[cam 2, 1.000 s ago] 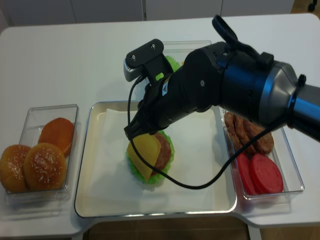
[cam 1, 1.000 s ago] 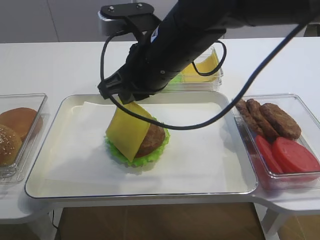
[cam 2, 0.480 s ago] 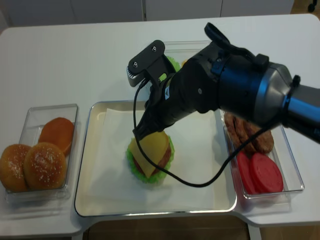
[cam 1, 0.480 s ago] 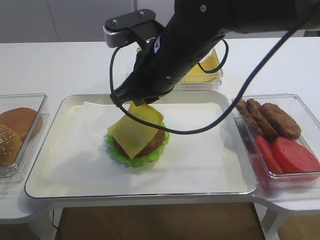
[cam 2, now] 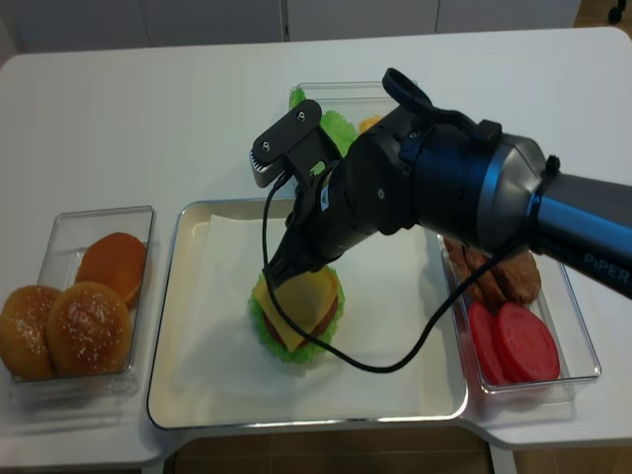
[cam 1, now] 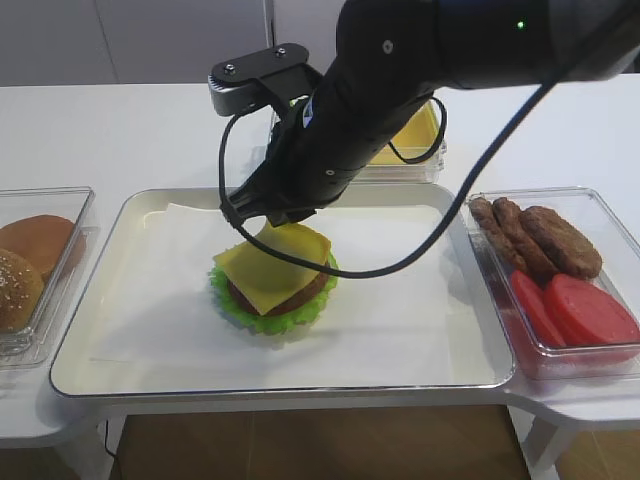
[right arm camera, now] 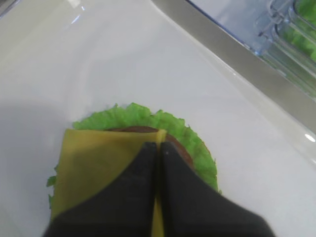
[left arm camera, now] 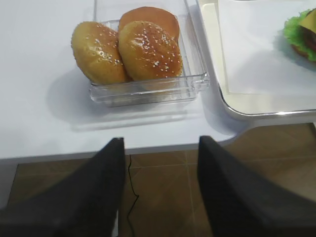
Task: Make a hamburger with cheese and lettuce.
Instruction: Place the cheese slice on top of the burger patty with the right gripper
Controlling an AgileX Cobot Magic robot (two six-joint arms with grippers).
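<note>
You are looking at a smooth, waxy-looking yellow cheese slice with a soft sheen, draped over a rough, dark-brown patty at centre frame. The lettuce beneath has a frilly, matt plastic look. They sit on a sheet of matt white paper lining a glossy metal tray with a polished rim. The right gripper shows matt black fingers. At the left, a clear glossy plastic box holds shiny, seeded buns. The table is smooth and white, faintly glossy.
</note>
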